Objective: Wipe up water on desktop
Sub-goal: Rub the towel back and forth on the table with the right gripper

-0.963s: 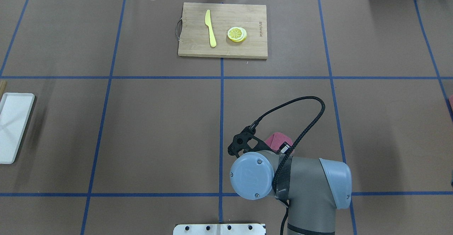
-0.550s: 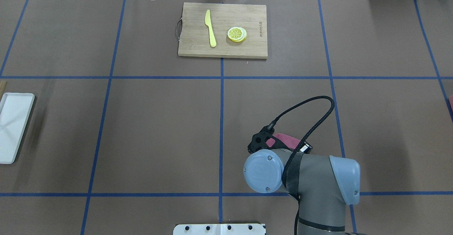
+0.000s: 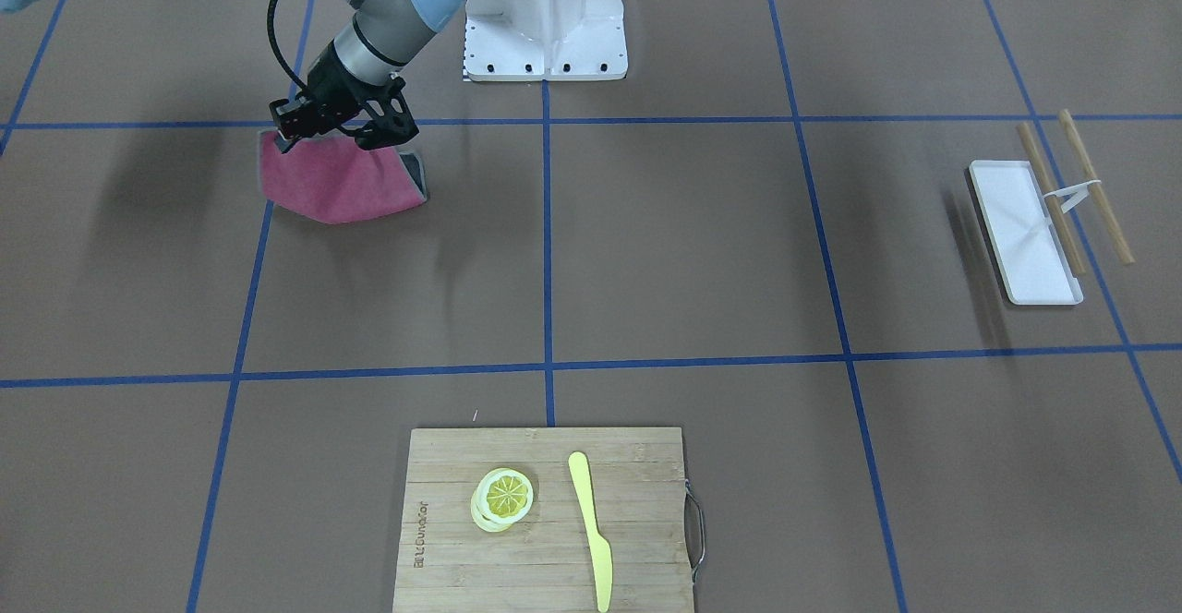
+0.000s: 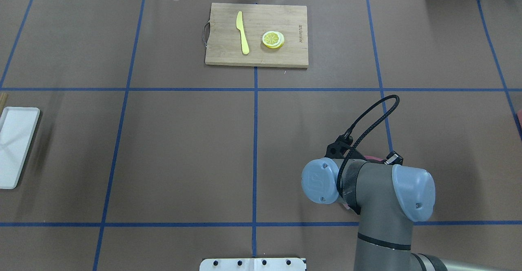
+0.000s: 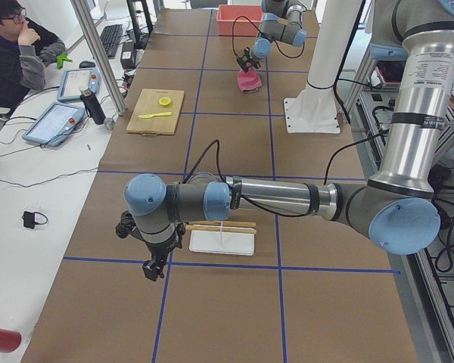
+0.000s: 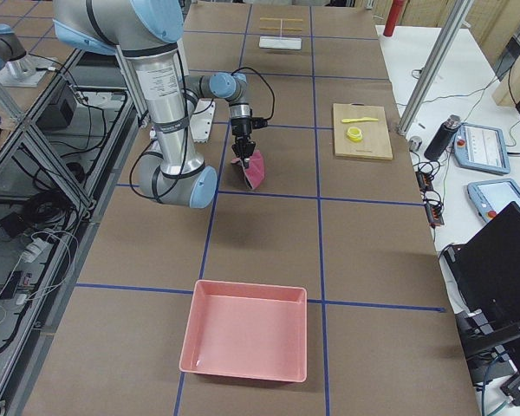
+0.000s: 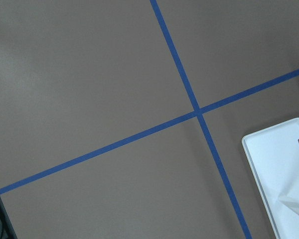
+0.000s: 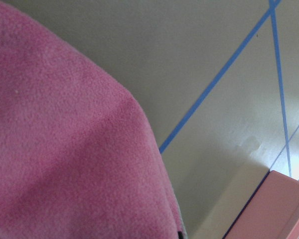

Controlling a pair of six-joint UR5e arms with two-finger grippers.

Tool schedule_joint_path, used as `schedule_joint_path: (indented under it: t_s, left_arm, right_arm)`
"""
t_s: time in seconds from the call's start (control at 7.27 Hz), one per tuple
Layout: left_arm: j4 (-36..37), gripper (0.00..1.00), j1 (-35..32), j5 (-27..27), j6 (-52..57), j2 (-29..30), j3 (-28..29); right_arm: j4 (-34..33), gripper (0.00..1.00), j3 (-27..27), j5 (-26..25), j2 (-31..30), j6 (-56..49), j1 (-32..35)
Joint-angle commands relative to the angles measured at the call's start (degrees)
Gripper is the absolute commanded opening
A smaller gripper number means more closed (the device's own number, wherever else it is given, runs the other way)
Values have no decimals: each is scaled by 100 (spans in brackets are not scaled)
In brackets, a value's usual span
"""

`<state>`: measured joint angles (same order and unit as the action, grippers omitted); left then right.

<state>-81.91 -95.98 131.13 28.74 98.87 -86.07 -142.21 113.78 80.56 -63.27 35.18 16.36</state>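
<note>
Across the table, front-facing, the right gripper (image 3: 340, 131) is clamped on a pink cloth's (image 3: 337, 193) top edge. Its lower part trails on the desktop (image 3: 693, 244), probably for dragging over water; none shows. Overhead, the right arm (image 4: 367, 189) hides the cloth. From the left end, the left gripper (image 5: 151, 262) hangs beside the white tray (image 5: 240, 243); whether its fingers are parted, I cannot tell.

The pink cloth (image 8: 65, 139) in my right gripper (image 3: 338, 136) overflows my wrist view; overhead, my arm (image 4: 367, 189) hides most of it. My left gripper (image 5: 153, 266) is too small to read; the tray (image 7: 279, 174) beside it is cropped.
</note>
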Motion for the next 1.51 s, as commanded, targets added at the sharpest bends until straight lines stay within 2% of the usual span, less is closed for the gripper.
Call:
schedule_joint_path:
  t_s: [0.0,0.41,0.55,0.83,1.1,1.38]
  left_arm:
    - [0,99,1,0,0,1,-7]
    - [0,99,1,0,0,1,-15]
    - [0,99,1,9,0,1,-16]
    - [0,99,1,9,0,10,-16]
    - [-9,99,1,9,0,27,-16]
    - [0,99,1,9,-9,27,-24]
  right_arm:
    - [461,0,143,-67,164,-19,16]
    - [3358,0,136,39,201,50,-149]
    - [3706,0,135,73,192,68,-212]
    - [3483,0,153,109,-43,156,-361]
    - [2029,0,232,92,-186,165,-257]
    - [535,0,600,92,-186,87,-11]
